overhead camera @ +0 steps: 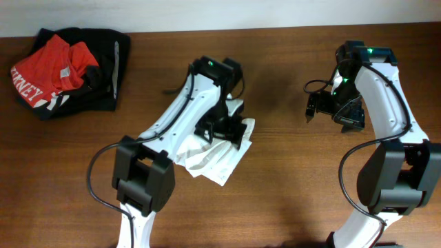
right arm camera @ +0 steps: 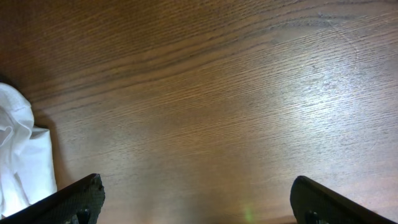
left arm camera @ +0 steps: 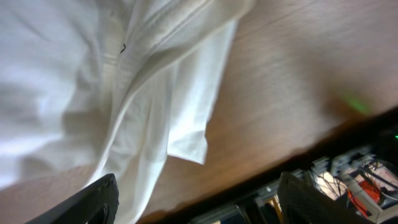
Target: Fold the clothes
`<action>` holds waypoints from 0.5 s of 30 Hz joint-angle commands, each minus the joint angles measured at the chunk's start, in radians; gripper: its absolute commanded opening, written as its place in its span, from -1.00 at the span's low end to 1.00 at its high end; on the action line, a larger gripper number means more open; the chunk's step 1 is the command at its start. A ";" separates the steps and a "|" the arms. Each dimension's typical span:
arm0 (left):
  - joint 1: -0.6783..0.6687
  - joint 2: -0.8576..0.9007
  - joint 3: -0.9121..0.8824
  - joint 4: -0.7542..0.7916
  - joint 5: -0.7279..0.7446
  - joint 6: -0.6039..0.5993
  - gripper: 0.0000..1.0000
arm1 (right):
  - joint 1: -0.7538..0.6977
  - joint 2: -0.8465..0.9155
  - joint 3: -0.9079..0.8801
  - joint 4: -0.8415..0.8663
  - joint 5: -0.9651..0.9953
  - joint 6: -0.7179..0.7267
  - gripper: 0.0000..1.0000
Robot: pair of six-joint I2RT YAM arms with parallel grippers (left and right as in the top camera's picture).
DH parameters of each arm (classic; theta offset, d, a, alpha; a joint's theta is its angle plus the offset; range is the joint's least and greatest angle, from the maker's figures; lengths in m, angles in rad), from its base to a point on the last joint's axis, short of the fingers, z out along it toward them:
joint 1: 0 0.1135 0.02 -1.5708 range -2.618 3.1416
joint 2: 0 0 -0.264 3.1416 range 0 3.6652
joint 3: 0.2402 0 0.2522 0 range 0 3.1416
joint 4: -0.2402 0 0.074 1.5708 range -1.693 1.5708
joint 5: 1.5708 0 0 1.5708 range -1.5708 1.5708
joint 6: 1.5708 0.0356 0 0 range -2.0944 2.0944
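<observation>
The white T-shirt (overhead camera: 210,153) lies crumpled in the middle of the wooden table. My left gripper (overhead camera: 222,129) hovers over its upper part, open and empty. In the left wrist view the white cloth (left arm camera: 124,93) fills the upper left, and my left jaws (left arm camera: 199,202) are spread wide with cloth by the left finger. My right gripper (overhead camera: 332,110) is open and empty above bare wood to the right of the shirt. In the right wrist view my right jaws (right arm camera: 196,199) are wide apart, and a bit of the shirt (right arm camera: 18,155) shows at the left edge.
A pile of a red garment with white lettering (overhead camera: 52,72) on a black garment (overhead camera: 103,65) sits at the back left corner. The table's far edge (overhead camera: 275,26) meets a pale wall.
</observation>
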 commanded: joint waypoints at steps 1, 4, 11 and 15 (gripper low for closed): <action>0.026 -0.006 0.212 -0.088 -0.046 0.043 0.59 | -0.006 -0.003 -0.003 -0.003 0.008 0.001 0.97; 0.059 -0.002 0.228 -0.107 -0.122 0.043 0.57 | -0.005 -0.003 -0.003 -0.004 0.008 0.001 0.97; 0.072 0.031 -0.011 -0.099 -0.013 0.159 0.96 | -0.006 -0.003 -0.003 0.000 0.008 0.000 0.97; 0.069 0.031 -0.145 -0.064 0.000 0.184 0.87 | -0.005 -0.003 -0.003 0.001 0.008 0.001 0.97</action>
